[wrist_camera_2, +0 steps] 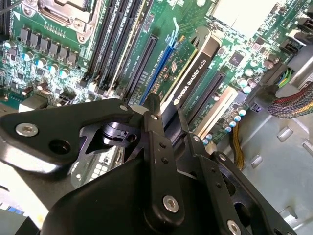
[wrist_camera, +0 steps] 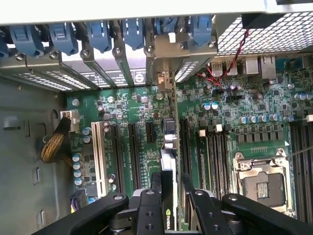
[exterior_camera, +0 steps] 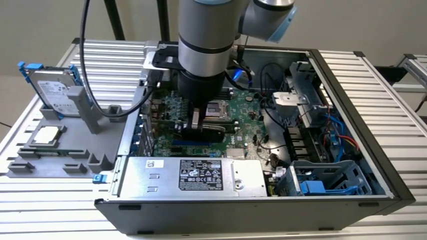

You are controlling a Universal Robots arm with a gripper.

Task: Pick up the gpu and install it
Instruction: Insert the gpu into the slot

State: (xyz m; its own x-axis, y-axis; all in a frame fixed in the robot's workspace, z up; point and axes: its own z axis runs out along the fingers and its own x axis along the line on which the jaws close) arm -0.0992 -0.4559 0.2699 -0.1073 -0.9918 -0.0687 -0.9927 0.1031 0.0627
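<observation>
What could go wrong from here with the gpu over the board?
1. The gripper is shut on the gpu, which stands edge-down among the expansion slots; slightly off line, its edge might land beside the slot.
2. In the first wrist view the gpu end points at the rear brackets; it might snag there.
3. Cables lie near the arm in the case and could catch.

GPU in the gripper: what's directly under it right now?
Under the gpu lies the green motherboard with its long expansion slots. The gripper is shut on the card. Its lower edge and the slot beneath are covered, so seating cannot be judged.
</observation>
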